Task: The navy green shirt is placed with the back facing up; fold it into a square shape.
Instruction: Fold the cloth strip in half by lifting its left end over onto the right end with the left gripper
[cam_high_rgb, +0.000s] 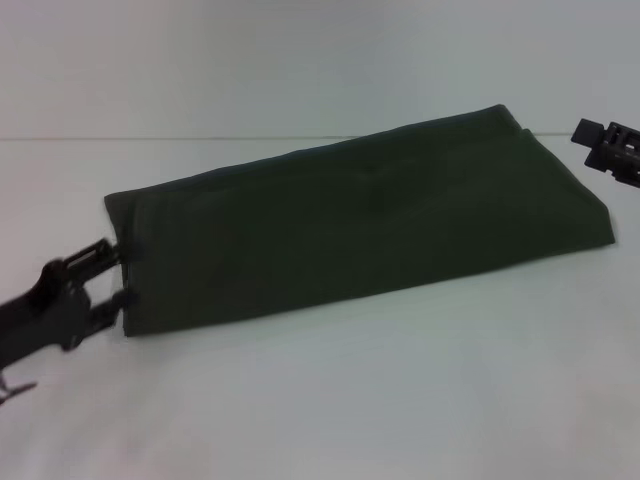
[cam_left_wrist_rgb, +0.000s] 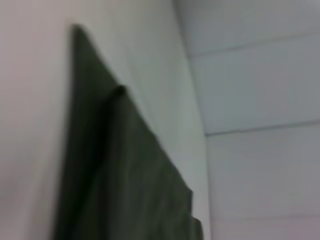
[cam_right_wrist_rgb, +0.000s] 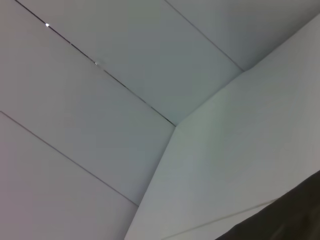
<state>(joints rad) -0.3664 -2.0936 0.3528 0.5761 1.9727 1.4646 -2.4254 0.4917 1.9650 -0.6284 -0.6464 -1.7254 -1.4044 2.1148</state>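
**Left gripper at near-left end of folded shirt**

Left gripper (cam_high_rgb: 118, 278), black, at the end of a dark arm entering from the lower left of the head view, sits nearest the camera. Its two fingers (cam_high_rgb: 100, 252) are spread, one above the other, both tips in the air above the short left edge of the cloth. No fabric lies between them.

Navy green shirt (cam_high_rgb: 360, 225): dark olive-green cloth, plain side up, already folded into a long narrow band. It lies flat on the white table (cam_high_rgb: 330, 400), running diagonally from near-left to far-right. No sleeves stick out. A faint fold line shows along the far long edge, and a second layer peeks out at the far-right corner.

Left wrist view: the same shirt (cam_left_wrist_rgb: 125, 175) seen along its length, narrowing toward its far end, white table on both sides, panelled white wall (cam_left_wrist_rgb: 260, 90) behind.

Right gripper (cam_high_rgb: 608, 150): black, raised at the right edge of the head view, just beyond the shirt's far-right end, not touching it. Finger state cannot be told.

Right wrist view: mostly white wall panels and table, with one dark corner of the shirt (cam_right_wrist_rgb: 285, 215) at the picture's edge.
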